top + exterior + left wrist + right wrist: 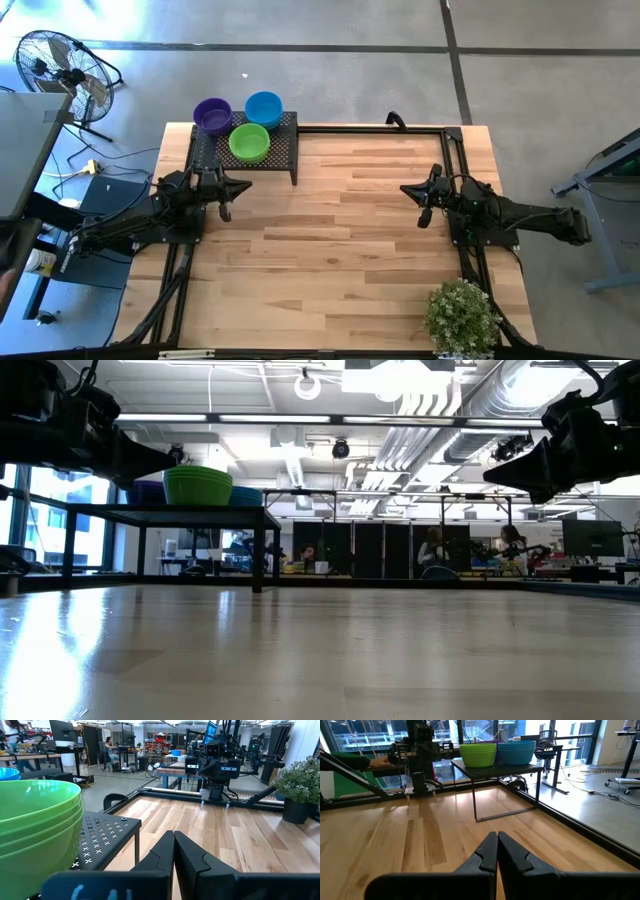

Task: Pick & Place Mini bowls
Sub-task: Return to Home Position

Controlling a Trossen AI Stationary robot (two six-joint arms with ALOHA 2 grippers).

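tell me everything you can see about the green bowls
The green bowls are glossy bright plastic, round and plain, nested upright in one stack of several rims. The stack stands on the black mesh rack near its front edge, close beside the purple stack and blue stack. The top bowl is empty.

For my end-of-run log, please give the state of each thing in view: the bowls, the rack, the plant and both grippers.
Black mesh metal rack: standing upright, loaded.
Glossy green plastic mini bowls: nested stack, upright on rack.
Glossy blue plastic mini bowls: nested stack, upright on rack.
Glossy purple plastic mini bowls: upright on rack.
Left gripper: shut, empty.
Right gripper: shut, empty.
Small green potted plant: upright.
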